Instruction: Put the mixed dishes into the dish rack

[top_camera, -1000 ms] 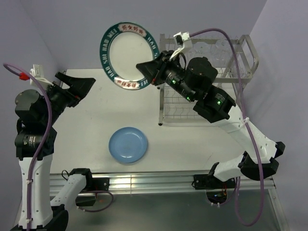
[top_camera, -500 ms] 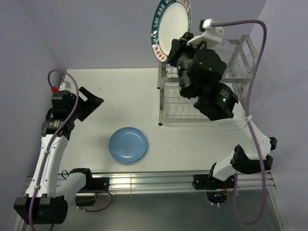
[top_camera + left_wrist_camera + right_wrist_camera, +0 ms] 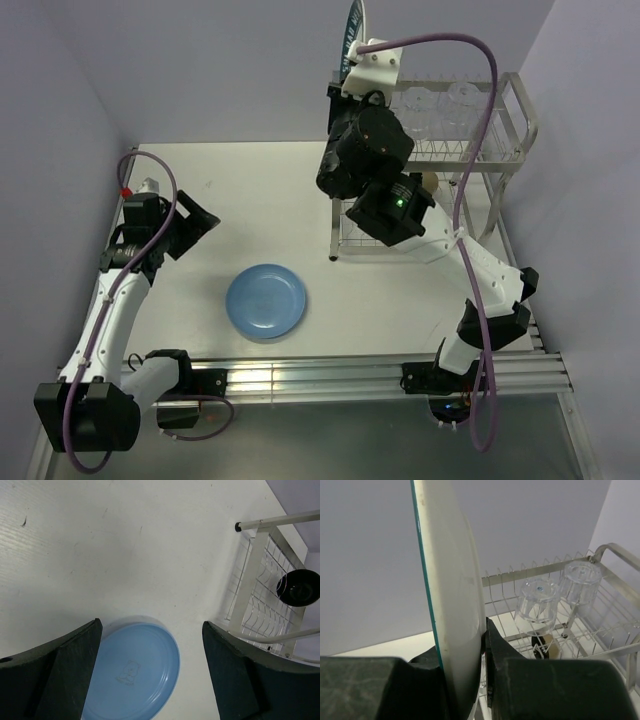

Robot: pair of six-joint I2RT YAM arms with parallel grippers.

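My right gripper (image 3: 470,655) is shut on the white plate with the teal rim (image 3: 451,595), held edge-on and upright high above the left end of the dish rack (image 3: 480,150); the plate also shows in the top view (image 3: 352,30). Two clear glasses (image 3: 538,601) (image 3: 579,582) stand upside down on the rack's upper tier. The small black bowl (image 3: 299,587) sits in the lower tier. The light-blue plate (image 3: 266,301) lies flat on the table. My left gripper (image 3: 150,675) is open and empty, hovering above the blue plate (image 3: 132,672).
The rack's left posts and wire shelf (image 3: 255,595) stand right of the blue plate. A purple wall (image 3: 200,60) runs behind the table, and another is on the right.
My right arm has lifted and turned the white plate from face-on to edge-on, moving it right over the rack's left end. My left arm has lowered and swung toward the blue plate.
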